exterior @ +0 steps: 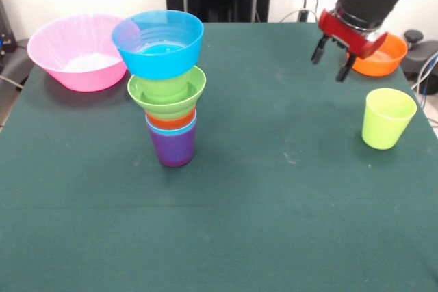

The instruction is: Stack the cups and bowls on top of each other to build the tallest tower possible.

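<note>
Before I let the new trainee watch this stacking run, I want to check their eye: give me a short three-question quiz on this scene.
1. True or false: the yellow-green cup is already part of the tower.
2. Which piece sits on top of the tower? A) blue bowl B) pink bowl C) orange bowl
3. Fill in: the gripper hangs open and empty beside the ____ bowl.

Key: 1 false, it stands alone on the table; 2 A; 3 orange.

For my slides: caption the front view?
Open gripper hovers near orange bowl and yellow-green cup; tower stands beside pink bowl.
</note>
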Controlling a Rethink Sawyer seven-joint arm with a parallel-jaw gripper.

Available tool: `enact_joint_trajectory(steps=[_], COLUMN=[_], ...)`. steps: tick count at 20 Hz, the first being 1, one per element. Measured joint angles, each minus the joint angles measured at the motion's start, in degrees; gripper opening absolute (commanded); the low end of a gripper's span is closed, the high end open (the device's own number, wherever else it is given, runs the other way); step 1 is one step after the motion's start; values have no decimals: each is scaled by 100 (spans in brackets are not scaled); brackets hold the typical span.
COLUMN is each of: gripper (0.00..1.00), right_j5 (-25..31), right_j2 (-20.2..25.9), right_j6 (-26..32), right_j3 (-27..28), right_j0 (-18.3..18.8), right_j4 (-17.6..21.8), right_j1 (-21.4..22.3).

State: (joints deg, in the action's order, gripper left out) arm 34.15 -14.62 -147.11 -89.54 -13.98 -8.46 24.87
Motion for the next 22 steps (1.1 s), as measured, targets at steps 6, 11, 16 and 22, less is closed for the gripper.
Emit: enact_joint_trajectory(steps=[6, 11, 16, 22], gripper=[100, 100, 100, 100], right_j5=[302, 815, 1271, 1415], right_j2=[51, 163, 308, 455], right_j6=[0, 0, 0, 0], right_j3=[253, 505, 729, 978], right_j0=[326, 478, 604, 661], right_j4=[2, 5, 7, 8], right_j1=[131, 300, 494, 600])
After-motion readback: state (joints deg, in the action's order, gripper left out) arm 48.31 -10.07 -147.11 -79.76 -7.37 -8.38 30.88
